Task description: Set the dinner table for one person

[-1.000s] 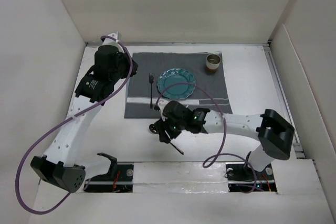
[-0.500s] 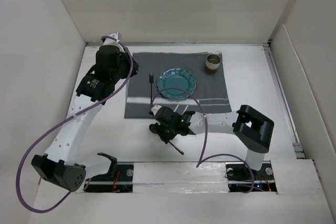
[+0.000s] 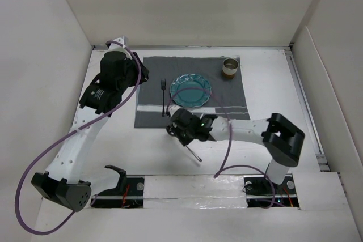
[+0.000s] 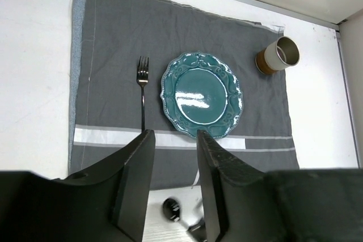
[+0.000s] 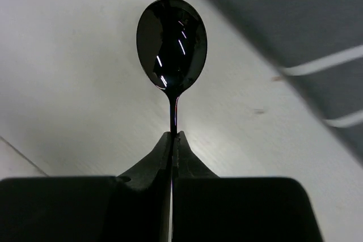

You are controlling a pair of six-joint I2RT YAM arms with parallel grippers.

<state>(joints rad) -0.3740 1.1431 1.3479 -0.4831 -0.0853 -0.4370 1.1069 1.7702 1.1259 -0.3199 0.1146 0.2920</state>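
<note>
— Clenched: the right fingers (image 3: 174, 132) now grip the spoon (image 3: 193, 152) by its handle. A second ago, from above, they stood apart around it.
— And the surface (image 3: 269, 83)?
— Matte white and wide, under everything. A grey mat (image 3: 232, 92) lies on it, with a fork (image 3: 163, 97), a teal plate (image 3: 191, 90) and a cup (image 3: 230, 67).
— Left wrist?
— The left fingers (image 4: 136, 179) are apart, grasping nothing, above the mat's near edge.
— Right wrist?
— The spoon's bowl is over bare surface, with the mat just beside it.

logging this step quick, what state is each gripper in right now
Left gripper: open, holding nothing.
Right gripper: closed on the handle of the spoon.
</note>
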